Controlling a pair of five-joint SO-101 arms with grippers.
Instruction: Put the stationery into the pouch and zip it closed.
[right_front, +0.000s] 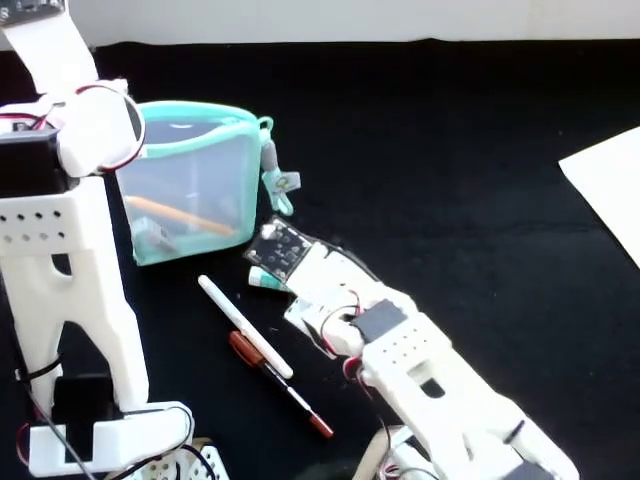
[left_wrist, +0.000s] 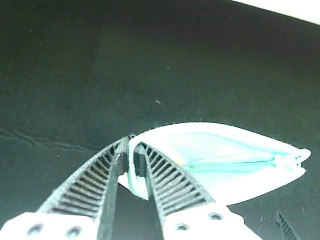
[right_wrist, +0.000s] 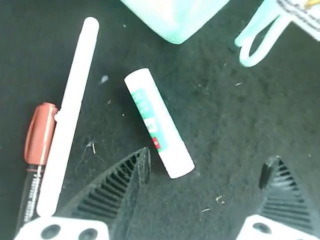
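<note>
Nearest you, the white pen (right_front: 245, 325) and brown-capped pen (right_front: 280, 385) lie touching on the black surface (right_front: 450, 150). Your right tool (right_wrist: 207, 162) hangs wide open over the glue stick (right_wrist: 159, 122). Beyond, your left tool (left_wrist: 131, 150) pinches the rim of the open pouch (right_front: 195, 190).

The black table (right_front: 450, 150) carries a teal pouch (right_front: 195, 190), white pen (right_front: 245, 327), brown marker (right_front: 280, 385), glue stick (right_wrist: 159, 122) and paper (right_front: 610, 190).
</note>
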